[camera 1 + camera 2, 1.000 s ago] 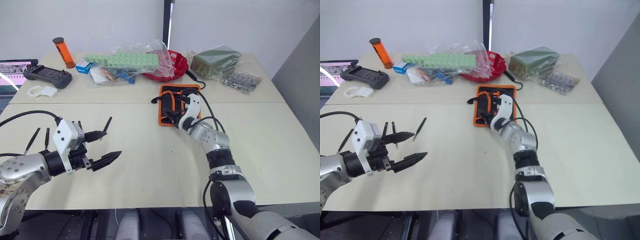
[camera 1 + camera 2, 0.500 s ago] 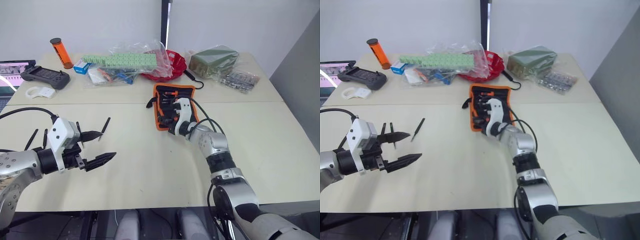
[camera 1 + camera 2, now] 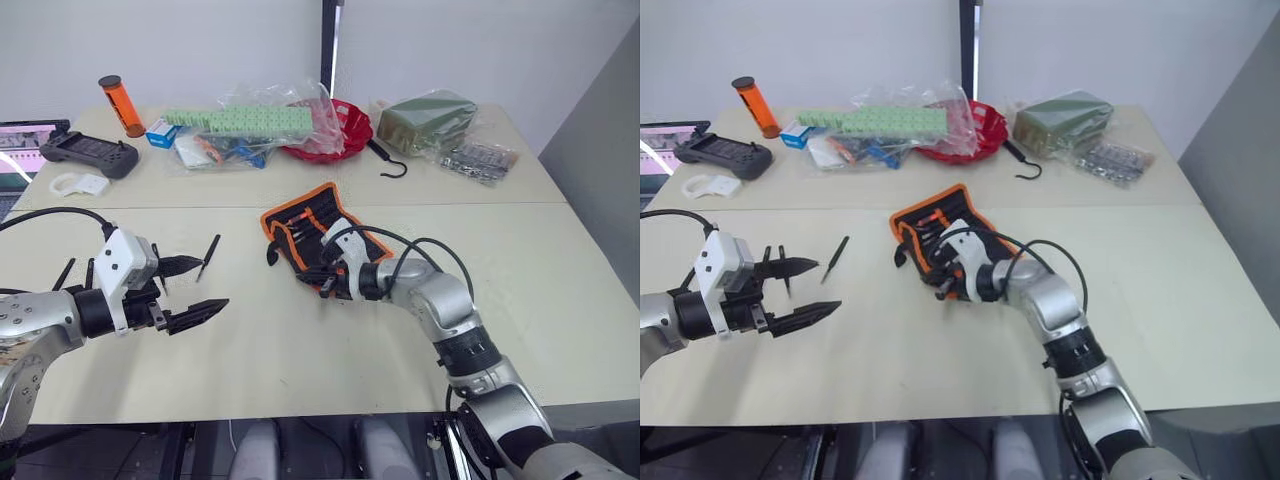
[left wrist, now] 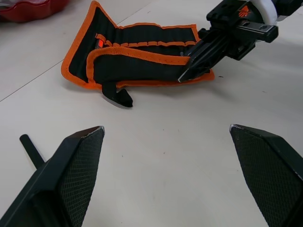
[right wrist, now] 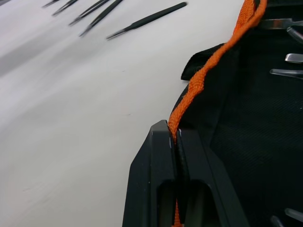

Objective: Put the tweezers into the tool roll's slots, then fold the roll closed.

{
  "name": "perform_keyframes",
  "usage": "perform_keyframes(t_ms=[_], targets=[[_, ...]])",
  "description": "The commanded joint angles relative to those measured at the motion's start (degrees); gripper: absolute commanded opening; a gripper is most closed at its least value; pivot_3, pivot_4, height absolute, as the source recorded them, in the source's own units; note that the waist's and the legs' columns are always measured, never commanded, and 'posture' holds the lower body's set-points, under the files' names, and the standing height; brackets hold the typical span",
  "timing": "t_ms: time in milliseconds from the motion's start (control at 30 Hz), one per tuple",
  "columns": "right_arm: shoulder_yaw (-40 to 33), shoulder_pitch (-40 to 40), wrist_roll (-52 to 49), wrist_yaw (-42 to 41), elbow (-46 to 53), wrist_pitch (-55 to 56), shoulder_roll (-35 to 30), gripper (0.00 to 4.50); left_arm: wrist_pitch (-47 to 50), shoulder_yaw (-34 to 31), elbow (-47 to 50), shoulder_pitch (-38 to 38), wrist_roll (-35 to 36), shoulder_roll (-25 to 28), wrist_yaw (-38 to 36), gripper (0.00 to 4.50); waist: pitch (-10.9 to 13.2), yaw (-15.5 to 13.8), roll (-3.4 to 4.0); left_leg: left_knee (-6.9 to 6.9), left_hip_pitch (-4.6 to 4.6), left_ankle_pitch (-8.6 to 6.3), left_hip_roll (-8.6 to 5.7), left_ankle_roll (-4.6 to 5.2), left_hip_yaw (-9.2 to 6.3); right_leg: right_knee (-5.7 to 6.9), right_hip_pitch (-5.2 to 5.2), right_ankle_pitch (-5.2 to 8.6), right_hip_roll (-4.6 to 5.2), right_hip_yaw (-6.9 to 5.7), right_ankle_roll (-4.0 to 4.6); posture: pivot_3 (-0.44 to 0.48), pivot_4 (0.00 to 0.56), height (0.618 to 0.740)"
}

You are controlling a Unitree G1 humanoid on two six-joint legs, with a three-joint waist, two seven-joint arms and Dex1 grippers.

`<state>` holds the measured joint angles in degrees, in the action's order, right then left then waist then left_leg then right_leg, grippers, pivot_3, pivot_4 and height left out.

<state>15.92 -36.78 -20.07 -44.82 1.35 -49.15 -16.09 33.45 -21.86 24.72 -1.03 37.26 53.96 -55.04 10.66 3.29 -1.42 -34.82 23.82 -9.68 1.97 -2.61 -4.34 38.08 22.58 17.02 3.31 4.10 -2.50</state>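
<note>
Since the earlier frames the tool roll [image 3: 318, 236] has travelled from the far middle of the table [image 3: 560, 260] toward the robot and its left, turned askew. The right pincer [image 3: 322, 281] is clamped on its orange edge. The left pincer [image 3: 196, 292] hangs wide open near the tweezers [image 3: 834, 258], which lie loose. Best to lay the roll flat, slots [image 4: 156, 45] up, before releasing.

Bright, even light with soft faint shadows; the wrist views stay sharp close up, the head views are softer.
</note>
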Motion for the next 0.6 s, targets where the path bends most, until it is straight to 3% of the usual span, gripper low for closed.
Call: perform_keyframes(t_ms=[33,333,567,600], targets=[[-0.16,0.7,-3.53,-2.57,6.41,-3.71,-2.08,0.05,-1.26,0.29,-0.12,1.12,-0.09,0.09,-1.02,4.5,0.0,-0.06,0.0,-0.01,0.0,0.0,0.0,0.0,0.0,0.0,0.0,0.0,0.0,0.0,0.0,0.0,0.15,0.74],[1.97,3.5,-3.4,-6.24,10.38,-4.71,-10.32,0.05,-2.36,4.16,-3.24,4.4,-1.87,0.92,-4.0,4.5,0.0,-0.7,-0.02,-0.07,0.0,0.0,-0.01,0.0,0.02,-0.02,-0.02,0.01,0.0,0.0,-0.01,0.0,0.15,0.74],[0.44,2.24,-3.83,-5.18,7.84,-4.38,-9.85,0.05,-4.05,7.6,-5.56,7.97,-3.82,0.21,-5.47,4.5,0.0,-0.73,-0.03,-0.08,0.0,0.0,0.0,0.0,0.02,-0.02,-0.03,0.01,0.0,0.0,-0.01,0.0,0.15,0.74],[-0.07,2.01,-4.1,-4.87,7.54,-4.45,-9.32,0.3,-4.29,8.13,-6.0,8.77,-4.03,0.18,-5.74,4.5,0.01,-0.73,-0.03,-0.08,0.0,0.0,0.0,0.0,0.01,-0.01,-0.03,0.01,-0.01,0.0,-0.01,0.0,0.15,0.74]])
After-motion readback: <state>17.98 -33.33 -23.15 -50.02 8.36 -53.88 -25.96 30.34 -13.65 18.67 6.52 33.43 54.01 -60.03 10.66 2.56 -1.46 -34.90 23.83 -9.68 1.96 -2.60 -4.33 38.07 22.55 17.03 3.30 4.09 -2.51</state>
